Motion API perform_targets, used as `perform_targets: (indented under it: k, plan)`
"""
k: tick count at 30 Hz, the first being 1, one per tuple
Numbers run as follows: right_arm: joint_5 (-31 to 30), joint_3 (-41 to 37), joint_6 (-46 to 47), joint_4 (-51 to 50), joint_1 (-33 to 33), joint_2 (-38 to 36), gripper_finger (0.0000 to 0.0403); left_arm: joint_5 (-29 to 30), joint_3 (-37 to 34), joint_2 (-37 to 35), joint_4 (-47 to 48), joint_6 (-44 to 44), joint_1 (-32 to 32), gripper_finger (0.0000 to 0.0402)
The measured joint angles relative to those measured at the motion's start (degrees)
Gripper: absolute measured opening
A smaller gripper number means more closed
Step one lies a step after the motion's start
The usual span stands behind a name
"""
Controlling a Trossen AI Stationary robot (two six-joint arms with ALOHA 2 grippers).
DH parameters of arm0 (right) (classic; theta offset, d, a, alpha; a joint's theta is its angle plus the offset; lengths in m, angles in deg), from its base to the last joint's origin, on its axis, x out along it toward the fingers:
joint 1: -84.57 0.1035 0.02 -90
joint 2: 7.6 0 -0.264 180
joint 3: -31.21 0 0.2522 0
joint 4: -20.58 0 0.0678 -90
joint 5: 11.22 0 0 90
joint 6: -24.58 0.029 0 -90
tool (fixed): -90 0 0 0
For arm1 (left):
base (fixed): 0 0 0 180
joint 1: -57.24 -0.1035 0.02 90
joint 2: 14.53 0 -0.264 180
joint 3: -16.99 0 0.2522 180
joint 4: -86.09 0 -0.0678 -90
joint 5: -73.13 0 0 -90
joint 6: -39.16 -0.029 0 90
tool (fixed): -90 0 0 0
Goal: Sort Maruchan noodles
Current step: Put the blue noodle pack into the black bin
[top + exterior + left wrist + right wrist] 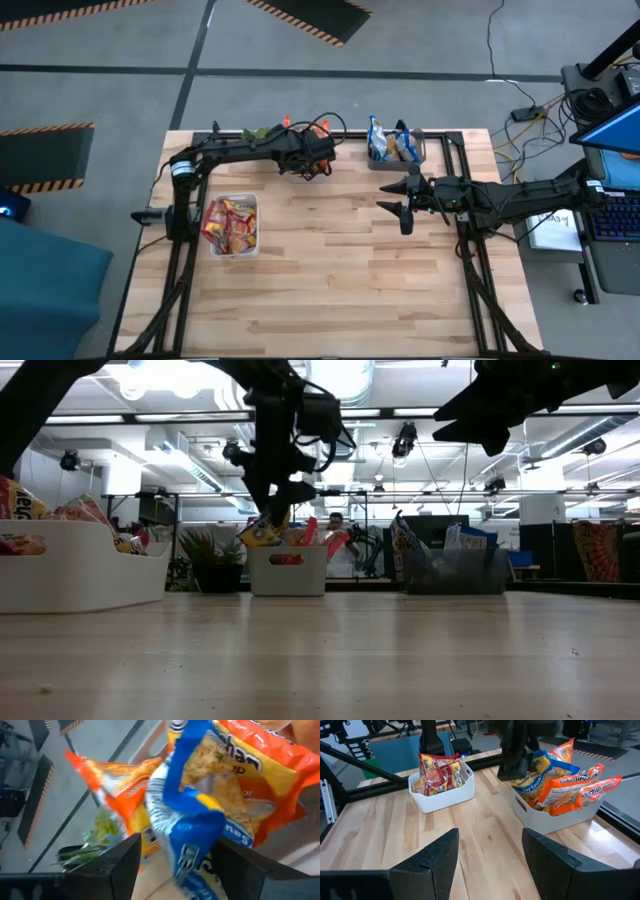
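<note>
Left gripper hovering over the white bin of orange noodle packets, jaws spread around a blue-yellow packet, grip unclear, right gripper waiting open nearby

Red-pink packets are heaped at nine o'clock, orange ones piled at twelve, blue ones stood upright at one o'clock.

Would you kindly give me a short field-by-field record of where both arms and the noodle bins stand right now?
left pincer: closing around a blue packet just above the bin of orange packets
right pincer: open, empty, hovering over mid-table
white bin: red packets
grey bin: blue packets, at the far edge
</note>
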Motion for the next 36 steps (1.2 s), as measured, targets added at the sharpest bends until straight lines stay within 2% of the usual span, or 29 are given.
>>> perform_targets:
  k: [5,7,11,16,19,22,26,28,36]
  plan:
    - [-0.02,0.0,-0.58,-0.02,0.0,0.0,0.0206,-2.6,-2.14,0.02,-3.06,-1.56,0.09,0.0173]
    - [-0.02,0.0,-0.52,-0.06,0.02,0.0,0.0206,-1.37,-2.14,0.02,-3.09,-1.54,0.25,0.0133]
    - [0.0,0.0,0.02,-0.46,0.02,0.0,0.0206,0.98,-1.08,-0.55,-2.57,-1.56,1.23,0.0026]
    - [0.75,0.0,1.27,-1.33,0.04,-0.03,0.0206,4.62,5.19,-1.92,-2.19,-3.71,3.39,0.0017]
    - [3.35,0.44,2.44,-3.38,0.13,-0.79,0.0206,4.63,10.23,-1.92,-4.54,-6.19,4.51,0.0007]
    - [6.7,1.93,4.08,-8.32,0.17,-2.75,0.0206,4.15,13.38,-1.92,-12.59,-10.52,5.12,0.0007]
    - [10.99,2.1,4.55,-12.41,1.85,-6.73,0.0206,-2.71,13.05,-1.92,-30.69,-14.24,5.13,0.0007]
    - [10.99,2.02,3.67,-12.54,3.27,-8.95,0.0206,-4.93,10.0,-1.97,-41.73,-15.53,5.13,0.0007]
    - [10.52,1.9,0.01,-12.16,8.61,-16.29,0.0206,-5.16,-8.31,-1.82,-81.42,-15.09,4.98,0.0007]
